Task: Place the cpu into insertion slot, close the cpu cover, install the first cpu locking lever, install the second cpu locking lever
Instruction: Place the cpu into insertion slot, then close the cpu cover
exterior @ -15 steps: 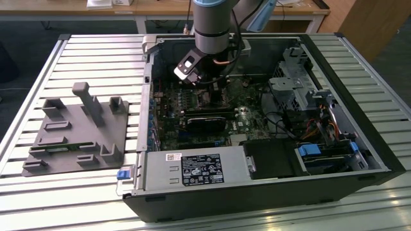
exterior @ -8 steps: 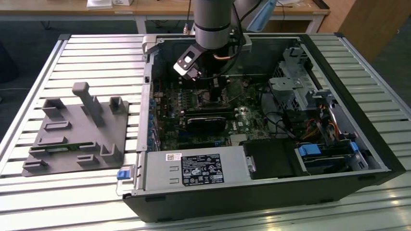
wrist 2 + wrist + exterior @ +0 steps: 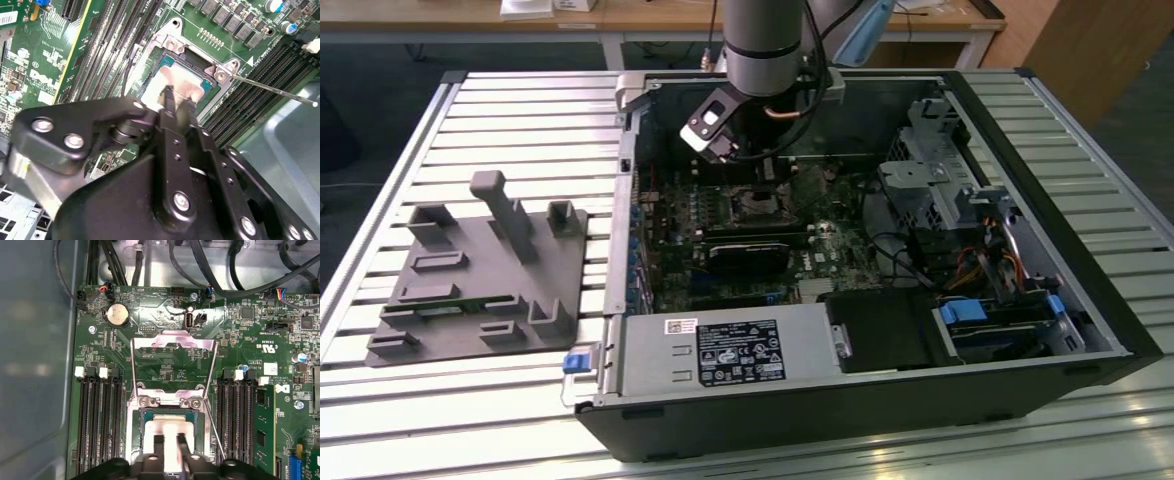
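Observation:
The cpu (image 3: 170, 429) lies flat in the insertion slot (image 3: 134, 440), its grey metallic face up; it also shows in the second wrist view (image 3: 180, 82). The cpu cover (image 3: 150, 343) stands open, tilted up off the slot. A thin wire locking lever (image 3: 272, 90) sticks out beside the slot, unlatched. My gripper (image 3: 170, 442) hangs just above the cpu's face with its fingers (image 3: 169, 95) close together and nothing held. In the exterior view the gripper (image 3: 750, 178) is inside the open computer case, over the slot (image 3: 761, 205).
Black memory slots (image 3: 97, 415) flank the socket on both sides. A black rectangular block (image 3: 750, 250) sits near the socket, with a drive cage (image 3: 941, 185) at the exterior view's right and a power supply (image 3: 720, 350) in front. A grey fixture plate (image 3: 480, 270) lies outside the case.

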{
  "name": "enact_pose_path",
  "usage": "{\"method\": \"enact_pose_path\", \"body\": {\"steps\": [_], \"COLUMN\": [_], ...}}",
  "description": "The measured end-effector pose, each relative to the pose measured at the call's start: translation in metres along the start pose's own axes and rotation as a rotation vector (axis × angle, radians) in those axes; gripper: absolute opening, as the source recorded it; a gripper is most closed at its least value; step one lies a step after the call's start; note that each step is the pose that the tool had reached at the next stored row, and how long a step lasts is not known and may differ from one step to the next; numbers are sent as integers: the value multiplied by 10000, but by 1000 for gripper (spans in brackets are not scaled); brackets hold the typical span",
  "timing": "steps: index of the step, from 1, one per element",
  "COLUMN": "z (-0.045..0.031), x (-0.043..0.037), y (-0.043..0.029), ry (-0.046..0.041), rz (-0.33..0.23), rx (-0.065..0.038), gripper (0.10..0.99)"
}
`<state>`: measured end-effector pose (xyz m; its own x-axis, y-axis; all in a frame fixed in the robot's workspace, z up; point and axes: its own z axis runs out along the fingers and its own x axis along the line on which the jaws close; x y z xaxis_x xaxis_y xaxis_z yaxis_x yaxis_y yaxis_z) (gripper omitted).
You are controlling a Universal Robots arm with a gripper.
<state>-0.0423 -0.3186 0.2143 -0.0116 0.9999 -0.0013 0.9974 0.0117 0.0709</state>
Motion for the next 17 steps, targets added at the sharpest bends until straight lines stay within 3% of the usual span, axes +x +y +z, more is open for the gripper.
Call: {"method": "enact_pose_path", "body": {"steps": [2,3,12,17], "z": [-6,-9,-37,-89], "x": [0,0,0,0], "y": [4,4,7,11], "ry": [-1,-1,-1,1], "rz": [2,3,3,3], "rx": [28,30,35,36], "gripper": [122,106,106,106]}}
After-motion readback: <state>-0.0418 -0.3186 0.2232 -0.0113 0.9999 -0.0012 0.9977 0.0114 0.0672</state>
